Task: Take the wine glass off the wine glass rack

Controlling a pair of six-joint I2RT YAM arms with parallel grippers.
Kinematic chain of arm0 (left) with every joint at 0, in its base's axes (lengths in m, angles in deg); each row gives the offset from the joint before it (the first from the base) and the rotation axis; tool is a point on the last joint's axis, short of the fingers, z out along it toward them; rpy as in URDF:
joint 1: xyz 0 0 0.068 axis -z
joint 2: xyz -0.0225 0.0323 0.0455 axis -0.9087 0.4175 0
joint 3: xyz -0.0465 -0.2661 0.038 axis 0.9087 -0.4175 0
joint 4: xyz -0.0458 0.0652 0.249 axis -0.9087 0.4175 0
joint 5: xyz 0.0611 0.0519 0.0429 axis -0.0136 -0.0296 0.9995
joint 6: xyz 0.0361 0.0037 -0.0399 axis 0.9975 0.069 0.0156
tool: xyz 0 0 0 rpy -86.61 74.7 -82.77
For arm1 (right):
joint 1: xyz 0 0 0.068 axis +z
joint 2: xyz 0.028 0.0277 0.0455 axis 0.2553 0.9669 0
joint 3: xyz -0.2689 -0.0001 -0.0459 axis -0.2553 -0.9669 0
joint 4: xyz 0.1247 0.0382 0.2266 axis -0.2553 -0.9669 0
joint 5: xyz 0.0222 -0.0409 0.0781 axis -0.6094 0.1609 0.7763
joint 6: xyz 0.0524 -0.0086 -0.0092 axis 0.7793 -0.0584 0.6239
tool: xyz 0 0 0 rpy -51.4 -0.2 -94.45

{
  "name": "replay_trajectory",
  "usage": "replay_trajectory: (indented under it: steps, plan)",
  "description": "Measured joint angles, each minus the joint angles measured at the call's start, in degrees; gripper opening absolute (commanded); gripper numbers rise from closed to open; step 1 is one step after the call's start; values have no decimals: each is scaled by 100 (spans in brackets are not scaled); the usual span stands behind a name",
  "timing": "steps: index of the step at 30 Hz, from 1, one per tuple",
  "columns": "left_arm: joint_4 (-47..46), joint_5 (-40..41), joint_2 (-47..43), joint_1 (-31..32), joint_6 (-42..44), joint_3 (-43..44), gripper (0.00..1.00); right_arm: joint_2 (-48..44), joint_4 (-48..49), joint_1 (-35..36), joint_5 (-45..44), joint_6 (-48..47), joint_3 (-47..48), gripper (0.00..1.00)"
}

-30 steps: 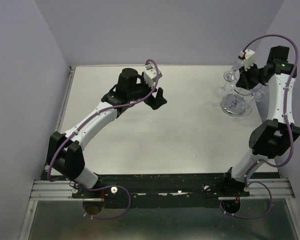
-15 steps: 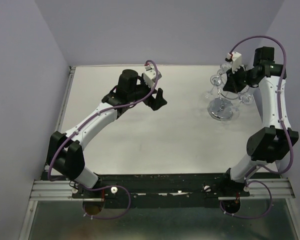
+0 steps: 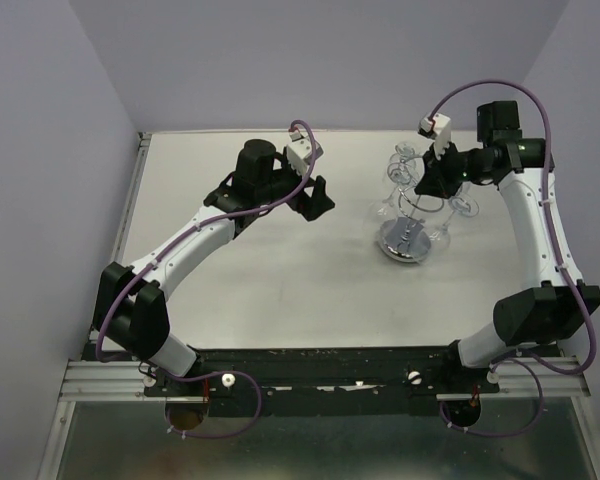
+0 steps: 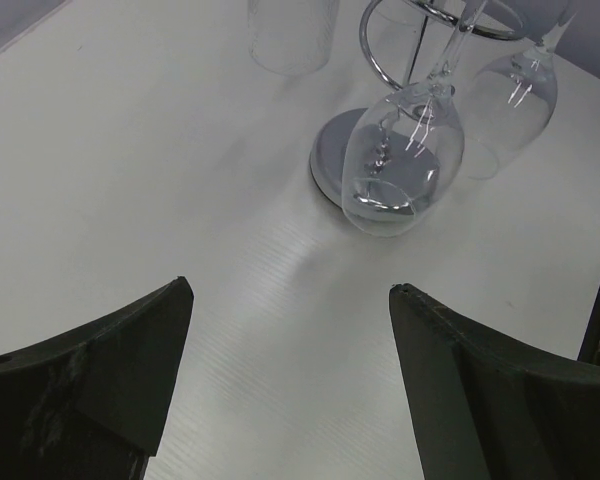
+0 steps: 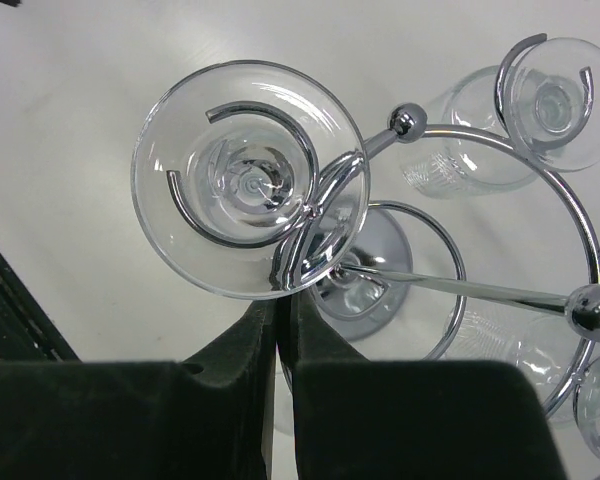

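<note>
The wine glass rack (image 3: 408, 238) is a chrome wire stand with a round mirror base, standing mid-table right of centre. Several clear wine glasses hang upside down from its hooks. My right gripper (image 3: 430, 183) is shut on the rack's wire ring (image 5: 310, 255), just beside the foot of one hanging wine glass (image 5: 250, 180). My left gripper (image 3: 318, 197) is open and empty, left of the rack and apart from it. In the left wrist view the nearest glass bowl (image 4: 402, 165) hangs over the rack's base (image 4: 332, 158), ahead of the open gripper (image 4: 290, 300).
Other glasses hang on the rack (image 5: 555, 100) (image 4: 510, 100) (image 4: 292, 30). The white table (image 3: 280, 290) is walled at the back and both sides. The arm bases sit on the black rail (image 3: 320, 370) at the near edge.
My right gripper has moved left across the table with the rack in its grip, so the rack and its glasses went from the far right towards the centre. The left arm has not moved.
</note>
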Motion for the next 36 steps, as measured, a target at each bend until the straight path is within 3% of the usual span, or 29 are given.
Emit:
replay_trajectory:
  steps: [17, 22, 27, 36]
  plan:
    - [-83, -365, -260, 0, 35, -459, 94, -793, -7, 597, 195, 63, -1165, 4]
    - [-142, -525, -391, 28, 55, -691, 95, -1014, 11, 640, 190, 39, -1449, 13]
    - [-160, -577, -426, 109, 157, -796, 95, -1255, 4, 651, 190, -7, -1609, 29]
    - [-149, -586, -525, 225, 415, -798, 95, -1641, 48, 654, 197, 17, -1617, 43]
